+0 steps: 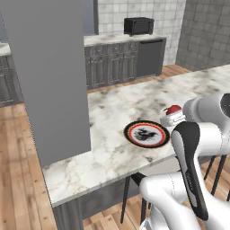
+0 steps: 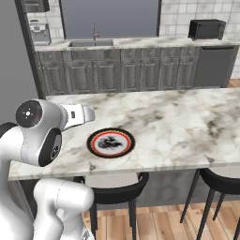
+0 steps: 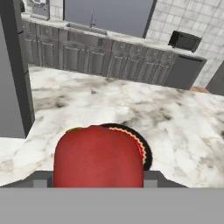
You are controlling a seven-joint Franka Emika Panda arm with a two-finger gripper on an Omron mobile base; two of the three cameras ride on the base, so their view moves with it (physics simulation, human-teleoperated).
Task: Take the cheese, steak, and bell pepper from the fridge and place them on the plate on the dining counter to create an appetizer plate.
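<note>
Gripper is pinching the bell pepper, jaws part-spread around its body; in the hand view the pepper sits at 6 o'clock with a bit of green stem showing at its upper left. From the left base view the pepper hangs above the dining counter at about 2 o'clock from the plate, near its rim, not yet over the centre. Plate looks bare, no cheese or steak visible on it, so I'd judge this the first of three drops. Handling guess: pepper is light, hollow, smooth-skinned and rounded, so it can slip or rotate in the jaws and will likely roll once let go; fairly firm, not fragile. Best hold is across the widest part of the body, not the stem, which is what the grip looks like now. Set it low on the white middle of the plate before letting go, otherwise it may roll off the rim. Just past the plate at 9 o'clock stands the grey pillar. Further off at 12 o'clock, the dark cabinets with the sink, and a black toaster oven at 1 o'clock.
</note>
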